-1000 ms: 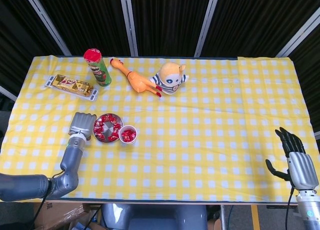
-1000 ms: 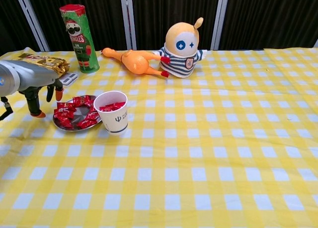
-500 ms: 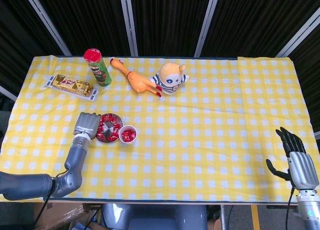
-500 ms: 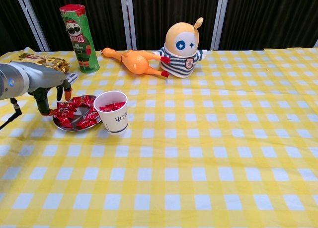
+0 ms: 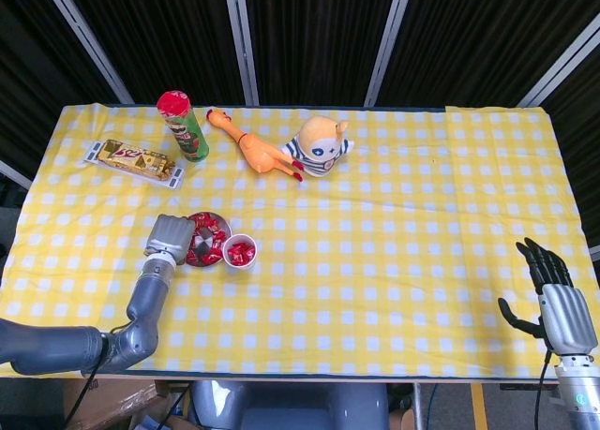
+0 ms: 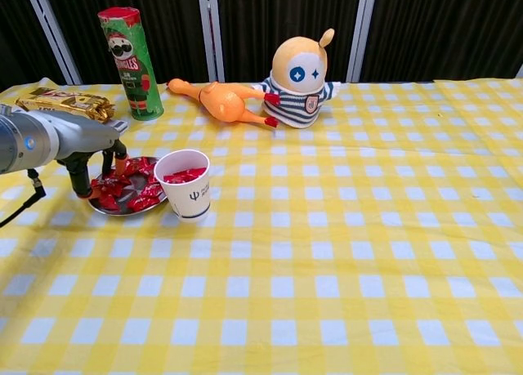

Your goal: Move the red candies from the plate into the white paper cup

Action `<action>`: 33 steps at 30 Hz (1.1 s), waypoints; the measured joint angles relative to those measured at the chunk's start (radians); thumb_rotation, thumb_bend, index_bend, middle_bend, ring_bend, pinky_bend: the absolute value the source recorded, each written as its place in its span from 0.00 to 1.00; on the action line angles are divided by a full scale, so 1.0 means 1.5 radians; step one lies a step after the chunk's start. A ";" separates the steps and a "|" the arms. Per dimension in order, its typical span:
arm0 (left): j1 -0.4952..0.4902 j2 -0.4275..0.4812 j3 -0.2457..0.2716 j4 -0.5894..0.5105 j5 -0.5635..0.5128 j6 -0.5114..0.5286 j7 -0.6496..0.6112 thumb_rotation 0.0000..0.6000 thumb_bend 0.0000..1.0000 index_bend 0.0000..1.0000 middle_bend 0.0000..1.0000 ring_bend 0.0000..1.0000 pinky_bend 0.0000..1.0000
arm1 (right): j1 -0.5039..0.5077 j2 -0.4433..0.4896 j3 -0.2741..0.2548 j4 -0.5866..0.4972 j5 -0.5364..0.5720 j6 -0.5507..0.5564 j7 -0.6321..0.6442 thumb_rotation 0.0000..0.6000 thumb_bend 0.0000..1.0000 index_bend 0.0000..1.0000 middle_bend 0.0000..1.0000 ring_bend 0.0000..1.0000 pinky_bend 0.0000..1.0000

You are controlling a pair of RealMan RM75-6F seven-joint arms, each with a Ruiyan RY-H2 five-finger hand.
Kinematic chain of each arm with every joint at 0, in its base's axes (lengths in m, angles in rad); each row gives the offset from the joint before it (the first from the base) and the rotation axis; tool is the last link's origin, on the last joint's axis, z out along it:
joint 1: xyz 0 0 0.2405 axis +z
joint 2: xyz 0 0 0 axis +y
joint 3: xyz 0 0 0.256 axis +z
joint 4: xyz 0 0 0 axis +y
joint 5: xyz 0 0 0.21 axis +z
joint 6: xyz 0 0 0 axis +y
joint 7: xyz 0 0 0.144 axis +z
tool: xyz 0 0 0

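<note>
A small metal plate (image 5: 209, 216) (image 6: 122, 211) holding several red candies (image 5: 215, 252) (image 6: 144, 200) sits at the front left of the yellow checked table. Touching its right side stands the white paper cup (image 5: 253, 252) (image 6: 189, 198), with red candies inside. My left hand (image 5: 172, 237) (image 6: 91, 146) hovers over the plate's left half, fingers apart and pointing down, their tips (image 6: 82, 184) reaching the candies. Candy shows between them. My right hand (image 5: 554, 299) hangs over the table's front right corner, fingers spread, holding nothing.
Along the back left are a Pringles can (image 5: 184, 126) (image 6: 131, 63), a gold snack pack (image 5: 136, 161) (image 6: 65, 104), a rubber chicken (image 5: 255, 153) (image 6: 222, 101) and a striped plush toy (image 5: 319, 144) (image 6: 301, 79).
My left hand has moved right from beside the plate to over its left half, and its fingers have come down onto the candies. The right hand has not moved.
</note>
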 measured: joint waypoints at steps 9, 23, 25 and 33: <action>-0.009 -0.015 -0.008 0.000 0.008 0.004 0.001 1.00 0.39 0.29 0.30 0.89 0.89 | 0.000 0.001 0.001 0.001 0.000 0.001 0.003 1.00 0.41 0.00 0.00 0.00 0.00; 0.001 0.013 -0.020 -0.016 0.020 0.030 -0.016 1.00 0.18 0.27 0.30 0.89 0.89 | -0.001 0.000 0.000 0.000 -0.003 0.003 0.001 1.00 0.41 0.00 0.00 0.00 0.00; 0.002 0.012 -0.019 -0.016 0.018 0.030 -0.014 1.00 0.18 0.27 0.30 0.89 0.89 | -0.001 0.000 0.000 0.000 -0.003 0.003 0.000 1.00 0.41 0.00 0.00 0.00 0.00; 0.002 -0.008 -0.015 0.007 0.014 0.032 -0.006 1.00 0.18 0.27 0.31 0.89 0.89 | -0.001 0.000 0.001 0.001 0.001 0.001 0.002 1.00 0.41 0.00 0.00 0.00 0.00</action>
